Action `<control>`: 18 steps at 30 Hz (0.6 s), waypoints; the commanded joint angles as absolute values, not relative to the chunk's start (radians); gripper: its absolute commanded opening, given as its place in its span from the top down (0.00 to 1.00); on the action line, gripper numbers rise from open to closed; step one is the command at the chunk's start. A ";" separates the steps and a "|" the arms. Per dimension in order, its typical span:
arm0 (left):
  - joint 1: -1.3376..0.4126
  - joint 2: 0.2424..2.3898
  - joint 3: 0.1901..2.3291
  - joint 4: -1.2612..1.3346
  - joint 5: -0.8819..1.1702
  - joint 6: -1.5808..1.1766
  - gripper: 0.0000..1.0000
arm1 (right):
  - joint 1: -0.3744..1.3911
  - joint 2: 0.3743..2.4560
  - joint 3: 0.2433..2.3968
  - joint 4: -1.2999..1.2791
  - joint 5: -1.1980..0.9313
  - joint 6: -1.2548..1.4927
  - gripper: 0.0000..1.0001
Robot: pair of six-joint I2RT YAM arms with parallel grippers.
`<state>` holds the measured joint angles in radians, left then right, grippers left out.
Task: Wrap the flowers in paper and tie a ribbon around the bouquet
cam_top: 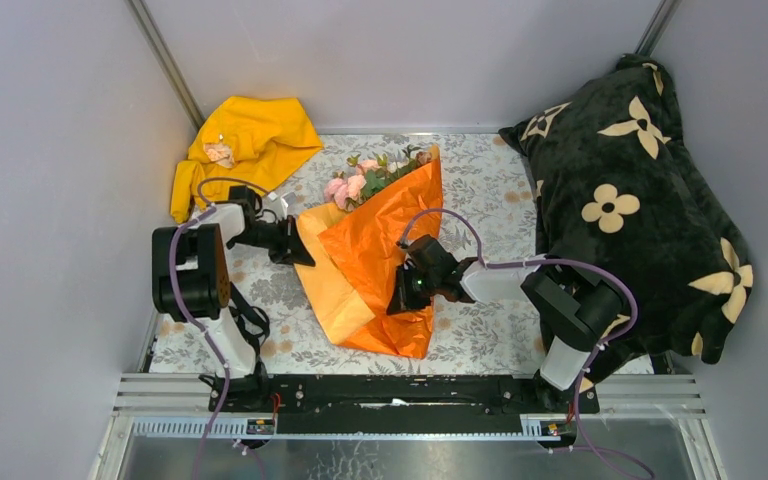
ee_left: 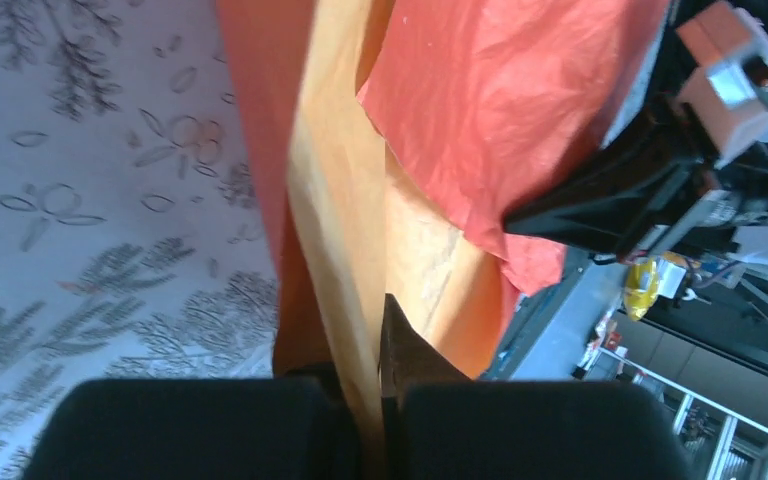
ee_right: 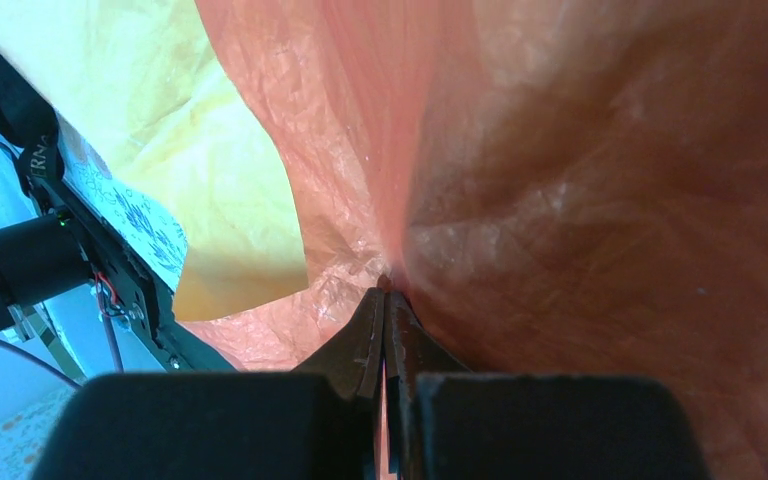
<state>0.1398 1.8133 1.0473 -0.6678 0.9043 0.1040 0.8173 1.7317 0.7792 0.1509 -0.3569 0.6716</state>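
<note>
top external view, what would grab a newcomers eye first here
The bright orange paper in the middle, loosely folded around pink flowers that poke out of its far end. The left gripper and right gripper pinch it from either side. A big black pillow with cream flowers fills the right, and a yellow cloth lies far left.

Overhead shot is looking evenly lit and fairly sharp, with soft white light coming from above and only faint shadows sitting under the paper (cam_top: 380,250). The black pillow (cam_top: 630,150) is swallowing most of its own detail. Left wrist view is going soft up close, the left gripper (ee_left: 355,360) blurring into dark blobs. Right wrist view is glowing, light shining through the paper, the yellow patch top left blowing out, the right side sinking into murky brown.
</note>
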 commanded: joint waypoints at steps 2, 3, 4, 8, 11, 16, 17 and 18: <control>0.103 1.708 1.103 -0.812 1.007 0.199 0.99 | 0.821 1.783 0.800 0.125 -0.282 0.686 1.00; 0.079 1.685 1.115 -0.812 1.011 0.194 1.00 | 0.821 1.789 0.802 0.124 -0.278 0.693 1.00; 0.053 1.666 1.128 -0.812 1.011 0.187 1.00 | 0.821 1.799 0.802 0.128 -0.275 0.700 1.00; -0.077 1.646 1.222 -0.811 1.036 0.138 1.00 | 0.821 1.801 0.776 0.184 -0.263 0.749 1.00; -0.174 1.672 1.289 -0.745 1.058 0.049 1.00 | 0.820 1.799 0.766 0.218 -0.247 0.783 1.00; -0.344 1.749 1.348 -0.523 0.960 -0.108 1.00 | 0.821 1.811 0.742 0.290 -0.258 0.843 1.00; -0.360 1.772 1.361 -0.486 0.936 -0.129 1.00 | 0.820 1.804 0.729 0.313 -0.258 0.859 1.00; -0.373 1.799 1.377 -0.454 0.914 -0.145 1.00 | 0.821 1.795 0.716 0.334 -0.254 0.874 1.00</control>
